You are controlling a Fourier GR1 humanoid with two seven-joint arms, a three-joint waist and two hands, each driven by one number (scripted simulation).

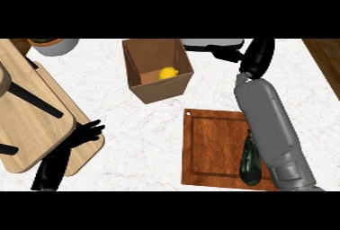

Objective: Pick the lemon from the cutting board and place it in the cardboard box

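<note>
— Where's the lemon [168,72]?
— Inside the cardboard box [158,92], left of the right hand [257,56]; whether that hand is open, I can't tell.
— Handling?
— Probably light, firm, waxy; grasp round its middle.

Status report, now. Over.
Left hand open, lower left. Right hand right of cardboard box. Lemon inside box. Dark vegetable lies on cutting board.

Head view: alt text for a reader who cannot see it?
A yellow lemon lies inside the open brown cardboard box on the white counter. The right hand is beyond the reddish wooden cutting board, which holds a dark green vegetable; the left hand rests open at lower left.
</note>
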